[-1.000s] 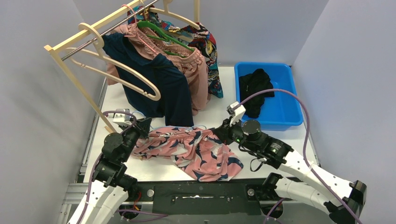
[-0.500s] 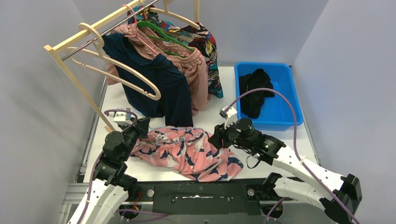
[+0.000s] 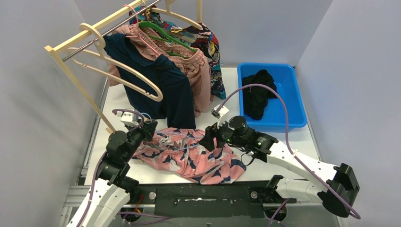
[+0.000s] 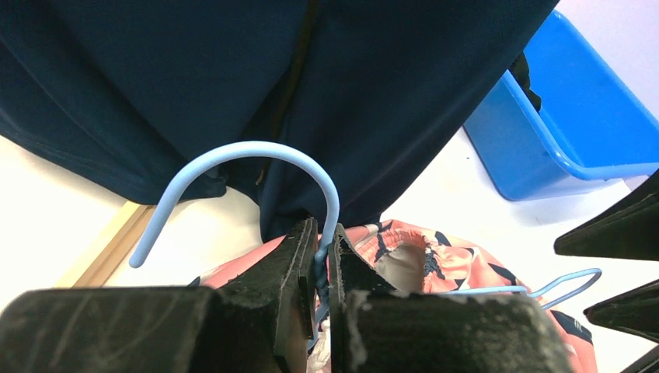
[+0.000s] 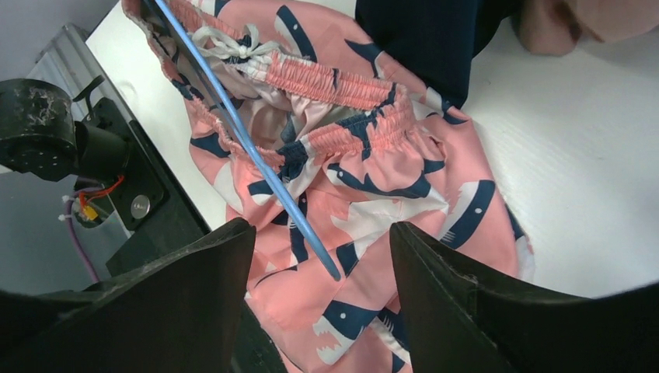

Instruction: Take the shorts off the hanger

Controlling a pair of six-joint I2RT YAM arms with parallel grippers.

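The pink shorts (image 3: pixel 198 161) with navy shark print lie crumpled on the table, near the front. A light blue wire hanger (image 4: pixel 256 151) is out of their waistband (image 5: pixel 334 81), above the shorts. My left gripper (image 4: pixel 320 249) is shut on the hanger's neck just under the hook, at the shorts' left end (image 3: pixel 146 130). My right gripper (image 5: pixel 322 241) stands open just above the shorts, with the hanger's free arm tip (image 5: pixel 332 272) between the fingers and nothing held. In the top view it (image 3: pixel 211 137) hovers over the shorts' right half.
A wooden rack (image 3: pixel 80 42) at the back left carries navy shorts (image 3: pixel 165 85), dusty pink shorts (image 3: pixel 196 71) and comic-print shorts (image 3: pixel 211 47) on cream and green hangers. A blue bin (image 3: pixel 288 120) at the right holds black shorts (image 3: pixel 257 90).
My right gripper has opened and moved left across the pink shorts, which bunched up leftward. The left gripper has kept its grip on the hanger.
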